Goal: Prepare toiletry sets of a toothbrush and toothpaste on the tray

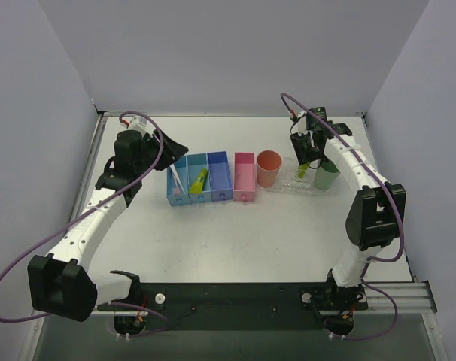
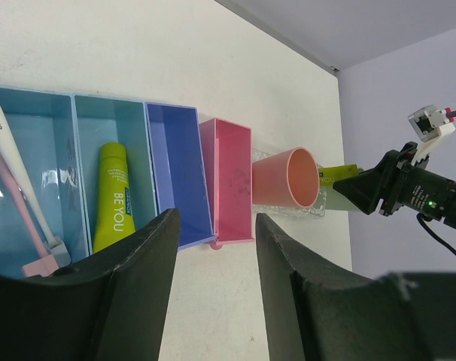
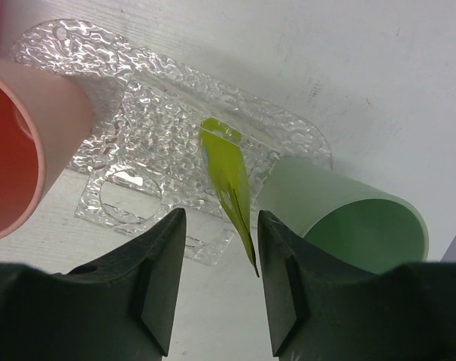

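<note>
Directly between the spread fingers of the right gripper (image 3: 219, 226), the toothpaste (image 3: 226, 177) stands on the tray (image 3: 138, 105), green cup (image 3: 348, 226) at its three o'clock, orange cup (image 3: 17, 150) at nine.

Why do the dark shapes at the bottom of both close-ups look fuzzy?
Left wrist view: the left hand is too near the lens and blurs; the toothpaste beyond is sharp. Right wrist view: the right hand blurs likewise; the tray glints.
</note>
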